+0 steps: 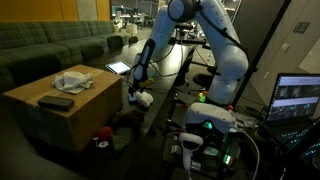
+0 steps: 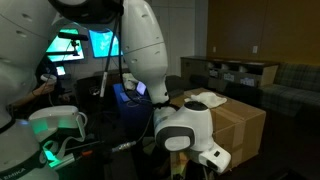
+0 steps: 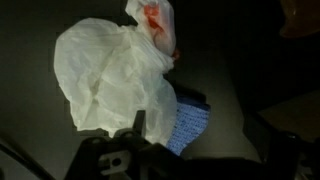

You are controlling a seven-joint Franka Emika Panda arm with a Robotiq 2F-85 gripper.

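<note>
Sofa: the green sofa (image 1: pixel 50 45) fills the upper left of an exterior view, behind everything else.
Robot arm: the white arm (image 1: pixel 215 45) bends from the right of centre down towards the middle. In an exterior view its broad links (image 2: pixel 150 50) stand in the foreground and the gripper's fingers are out of the picture.
Cardboard box: the box (image 1: pixel 55 125) sits at lower left, its right edge near the gripper; it also shows at right (image 2: pixel 240 125).
Laptop: the open laptop (image 1: pixel 300 98) is at the right edge, well apart from the gripper.
White plastic bag (image 1: pixel 144 99): the crumpled bag (image 3: pixel 110 80) fills the centre left of the wrist view, with a red-orange patch at its top. It lies low beside the box, just under the gripper.
Blue cloth: the cloth (image 3: pixel 192 125) lies lower right of the bag, which covers most of it.
White crumpled sheet: the sheet (image 1: pixel 72 80) lies on the box top.
Gripper: the gripper (image 1: pixel 134 93) hangs over the bag. One finger (image 3: pixel 138 122) overlaps the bag's lower edge; the jaws stand fully open.
Dark flat object: the object (image 1: pixel 55 101) lies on the box, in front of the sheet.
</note>
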